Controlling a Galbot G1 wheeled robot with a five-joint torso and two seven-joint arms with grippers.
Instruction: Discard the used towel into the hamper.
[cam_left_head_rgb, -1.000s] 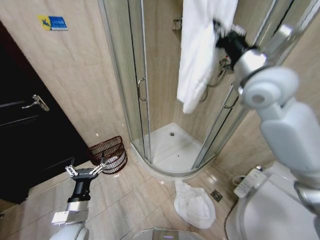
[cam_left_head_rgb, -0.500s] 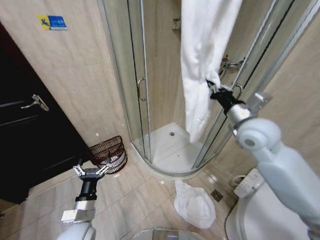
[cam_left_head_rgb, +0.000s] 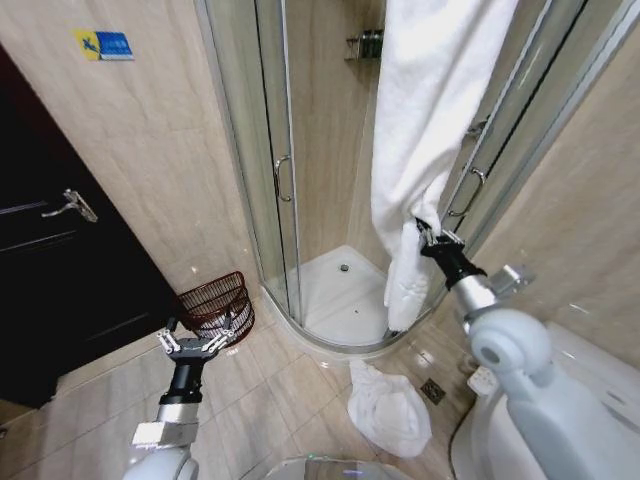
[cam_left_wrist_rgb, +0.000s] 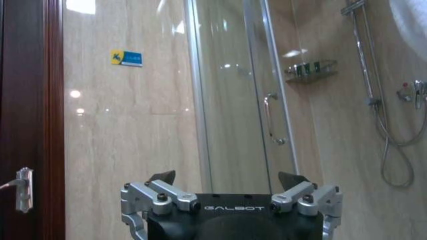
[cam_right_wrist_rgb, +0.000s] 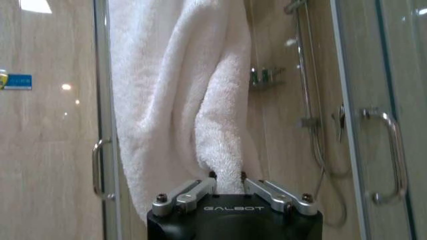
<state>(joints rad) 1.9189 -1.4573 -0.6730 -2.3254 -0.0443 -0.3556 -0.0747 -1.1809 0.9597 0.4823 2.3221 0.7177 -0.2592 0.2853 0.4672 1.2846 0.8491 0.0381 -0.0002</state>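
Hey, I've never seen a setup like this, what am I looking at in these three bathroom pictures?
It is a two-armed wheeled robot in a bathroom. One picture comes from a camera on its head, looking down; the other two come from cameras on its wrists. The right gripper is shut on a long white terry towel hanging by the glass shower stall. The left gripper is open, holding nothing, held up well higher than the dark reddish-brown wire hamper on the tiled floor. A crumpled white towel lies there too.
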